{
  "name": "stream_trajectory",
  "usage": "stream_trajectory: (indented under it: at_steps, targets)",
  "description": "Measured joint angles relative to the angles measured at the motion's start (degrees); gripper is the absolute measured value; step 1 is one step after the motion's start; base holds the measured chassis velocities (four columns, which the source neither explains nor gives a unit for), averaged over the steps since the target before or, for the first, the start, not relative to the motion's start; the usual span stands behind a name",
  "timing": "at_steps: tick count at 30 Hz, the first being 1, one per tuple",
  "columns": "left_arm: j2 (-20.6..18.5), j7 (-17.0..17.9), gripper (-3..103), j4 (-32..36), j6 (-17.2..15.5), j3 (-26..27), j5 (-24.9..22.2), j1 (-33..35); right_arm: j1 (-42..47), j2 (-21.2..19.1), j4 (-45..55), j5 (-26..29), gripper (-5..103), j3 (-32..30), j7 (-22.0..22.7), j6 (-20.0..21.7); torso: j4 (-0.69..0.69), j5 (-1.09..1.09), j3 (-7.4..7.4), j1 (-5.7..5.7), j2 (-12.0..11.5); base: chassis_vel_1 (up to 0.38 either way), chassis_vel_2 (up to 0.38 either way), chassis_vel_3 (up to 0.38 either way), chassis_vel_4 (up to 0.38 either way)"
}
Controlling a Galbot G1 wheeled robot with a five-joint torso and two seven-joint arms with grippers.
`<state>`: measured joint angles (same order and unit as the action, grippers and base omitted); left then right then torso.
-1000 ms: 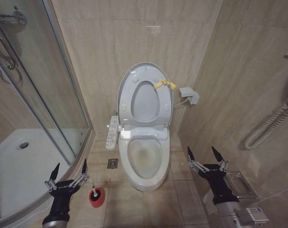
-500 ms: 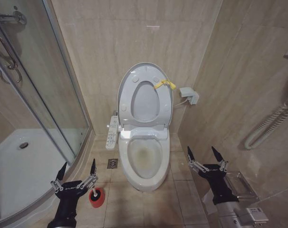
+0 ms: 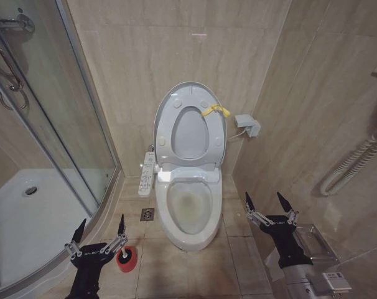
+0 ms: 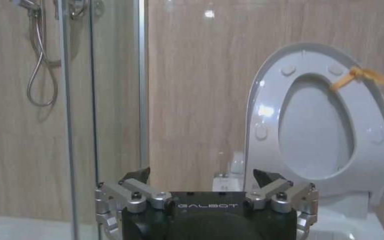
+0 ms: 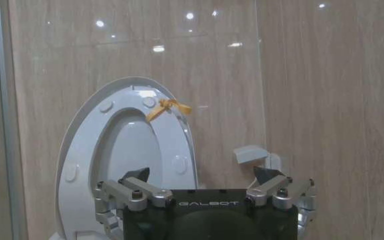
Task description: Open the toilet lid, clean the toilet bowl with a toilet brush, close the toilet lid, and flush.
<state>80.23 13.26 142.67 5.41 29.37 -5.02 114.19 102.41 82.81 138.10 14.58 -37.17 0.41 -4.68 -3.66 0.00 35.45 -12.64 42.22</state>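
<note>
Head view: the toilet lid (image 3: 190, 124), a glossy white plastic oval, is seen raised against the beige tiled wall, with the ring-shaped seat (image 3: 214, 140) lifted flat against it and a yellow tag (image 3: 214, 111) at its edge. Below, the toilet bowl (image 3: 188, 208), white ceramic and elongated, is exposed, with yellowish staining inside. A long white remote panel (image 3: 148, 174) with buttons is hung beside the bowl. The toilet brush (image 3: 126, 256) is stood on the floor tiles near a small square drain (image 3: 147, 214), its round red base partly covered by the left gripper (image 3: 101, 235). That gripper is held low by the curved shower tray (image 3: 20, 218), fingers spread apart and empty, just above the brush. The right gripper (image 3: 267, 202) is held on the other side of the bowl, fingers likewise released.

Left wrist view: the left gripper (image 4: 203, 178) is noted with dark fingertips parted; "GALBOT" is printed in white on its black body. Round bumpers are visible on the lid (image 4: 270, 100).

Right wrist view: the right gripper (image 5: 203, 175) carries the same "GALBOT" lettering, fingers apart, nothing held. The lid (image 5: 88, 145) and tag (image 5: 167, 106) are seen upright beyond.
</note>
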Motion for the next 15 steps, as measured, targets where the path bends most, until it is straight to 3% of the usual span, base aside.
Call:
stream_trajectory:
  at_steps: [9,15]
  targets:
    - [-1.84,-6.96,100,0.73,-4.44,6.81,-3.14,0.96,0.0,0.0,0.0,0.0,100,0.0,0.0,0.0,-0.01,-0.01,0.0,0.0,0.0,0.0,0.0,0.0,0.0]
    - [-1.31,-7.33,100,0.74,-4.67,6.98,-3.17,0.92,0.0,0.0,0.0,0.0,100,0.0,0.0,0.0,0.0,0.0,0.0,0.0,0.0,0.0,0.0,0.0,0.0]
